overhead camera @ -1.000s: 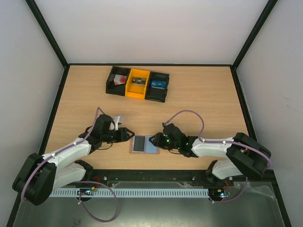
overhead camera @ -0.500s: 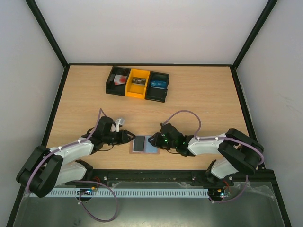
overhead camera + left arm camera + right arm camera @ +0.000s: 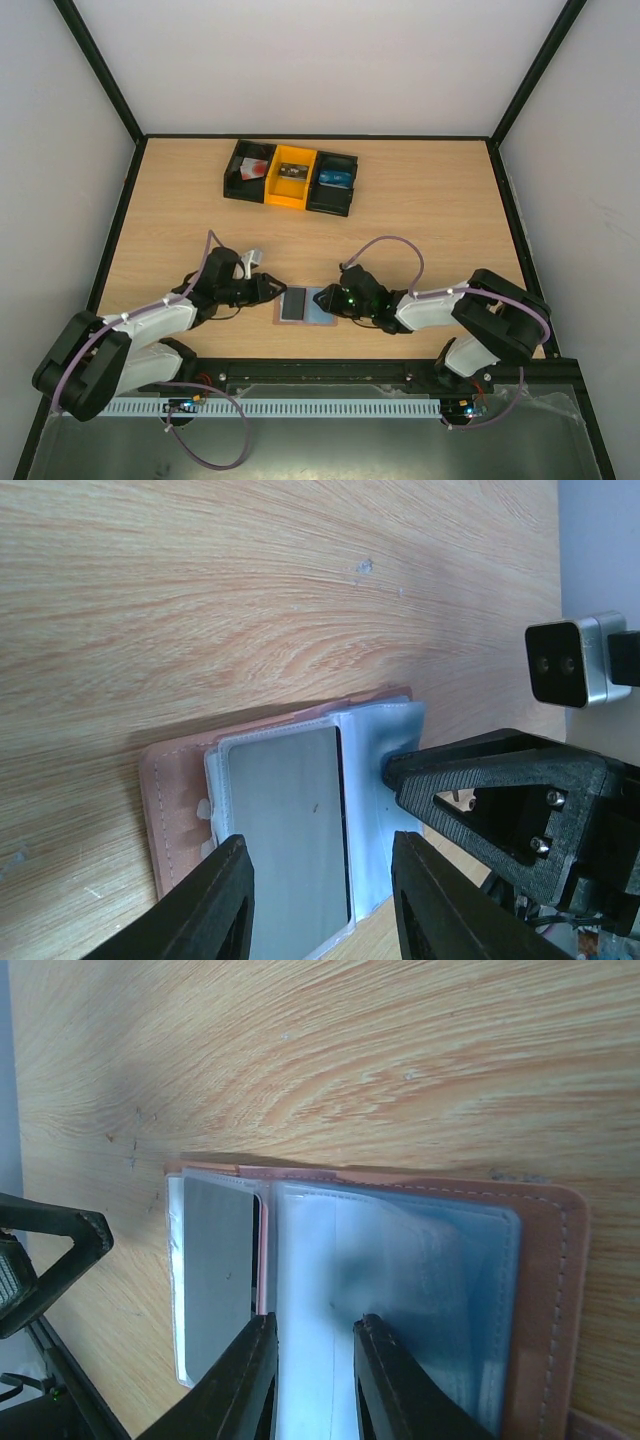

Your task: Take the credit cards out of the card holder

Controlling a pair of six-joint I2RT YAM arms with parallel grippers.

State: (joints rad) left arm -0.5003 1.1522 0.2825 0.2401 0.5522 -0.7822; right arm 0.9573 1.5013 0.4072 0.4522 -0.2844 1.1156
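Card holder [image 3: 277,310] lies open on the table [image 3: 420,210] between the arms, left gripper [image 3: 274,286] open astride its dark card [image 3: 290,830], right gripper [image 3: 329,297] narrowly parted over the pale pocket [image 3: 400,1290], seemingly so one steadies while the other draws.

The left gripper [image 3: 273,288] has moved a little closer to the left edge of the card holder [image 3: 305,305], and its arm now lies lower over the tabletop [image 3: 420,200]. The right arm has pulled its elbow to the left, so its forearm lies flatter behind the right gripper [image 3: 329,298].
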